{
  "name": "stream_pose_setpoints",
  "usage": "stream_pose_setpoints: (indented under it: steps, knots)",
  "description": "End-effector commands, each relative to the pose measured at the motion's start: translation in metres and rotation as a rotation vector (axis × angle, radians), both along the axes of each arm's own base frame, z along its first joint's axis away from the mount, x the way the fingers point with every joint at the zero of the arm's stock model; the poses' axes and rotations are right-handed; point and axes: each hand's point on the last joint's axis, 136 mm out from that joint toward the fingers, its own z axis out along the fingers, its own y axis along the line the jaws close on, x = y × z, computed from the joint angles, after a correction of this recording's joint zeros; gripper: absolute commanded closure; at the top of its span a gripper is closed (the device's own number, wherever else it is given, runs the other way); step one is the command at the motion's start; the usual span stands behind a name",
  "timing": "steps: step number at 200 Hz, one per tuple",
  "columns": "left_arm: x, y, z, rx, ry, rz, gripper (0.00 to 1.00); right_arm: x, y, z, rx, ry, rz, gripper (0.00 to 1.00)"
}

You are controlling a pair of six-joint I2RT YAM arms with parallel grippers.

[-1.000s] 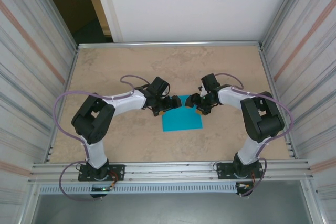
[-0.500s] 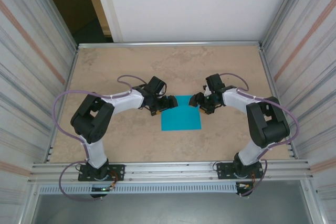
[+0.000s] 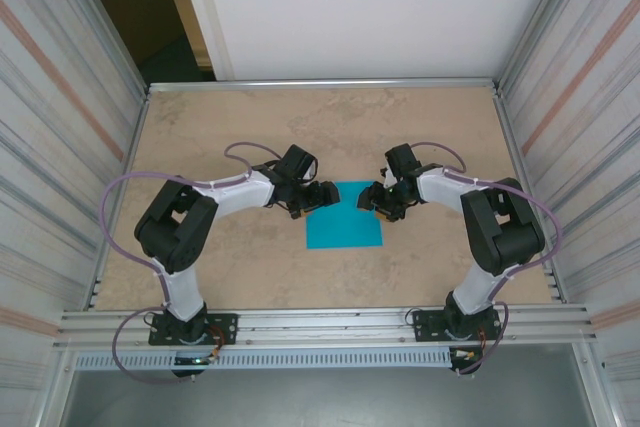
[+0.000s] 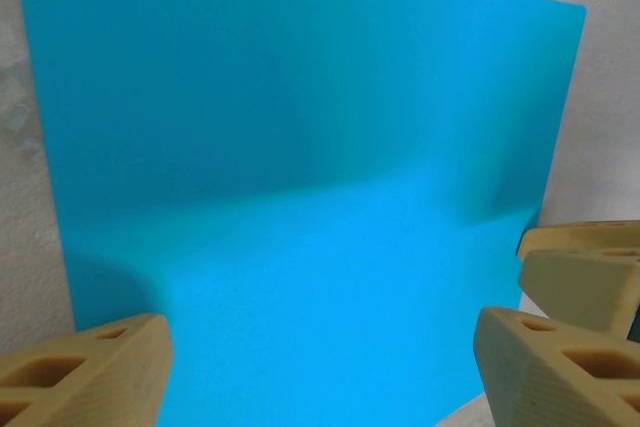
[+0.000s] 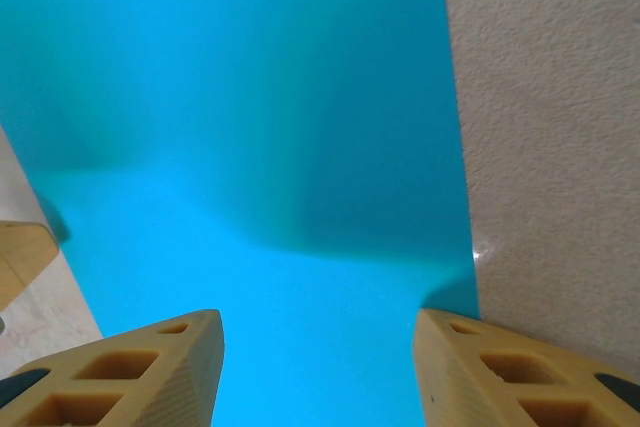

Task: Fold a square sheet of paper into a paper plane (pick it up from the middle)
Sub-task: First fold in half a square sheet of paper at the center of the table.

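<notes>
Square sheet of paper (image 3: 345, 219) is lying flat and unfolded mid-counter (image 3: 250, 127), so basically nothing's done and every fold is left. Left hand (image 3: 322, 194) sits at its 11 o'clock corner, right hand (image 3: 368, 197) at 1 o'clock, both with fingers apart, gripping nothing.

We have eased our left gripper (image 3: 321, 195) a little along the far edge of the thin turquoise-blue square sheet of paper (image 3: 345, 227). Our right gripper (image 3: 369, 199) has edged inward over its far right corner, and the sheet has slid slightly toward our left arm.
</notes>
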Motion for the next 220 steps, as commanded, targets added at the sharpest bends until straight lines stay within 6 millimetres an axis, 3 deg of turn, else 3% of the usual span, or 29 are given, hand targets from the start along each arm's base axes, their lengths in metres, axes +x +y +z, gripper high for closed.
stream_pose_setpoints:
  steps: [1, 113, 220]
  knots:
    - [-0.002, -0.001, -0.01, 0.001, 0.035, -0.013, 0.2, -0.007, -0.004, -0.016, -0.048, 0.041, 0.015, 0.47]
    - [-0.006, 0.01, -0.024, -0.024, 0.062, 0.036, 0.14, 0.0, 0.016, -0.017, 0.048, 0.041, 0.022, 0.42]
    - [-0.007, 0.021, -0.026, -0.048, 0.067, 0.058, 0.16, 0.009, 0.058, -0.012, 0.125, 0.021, 0.092, 0.47]
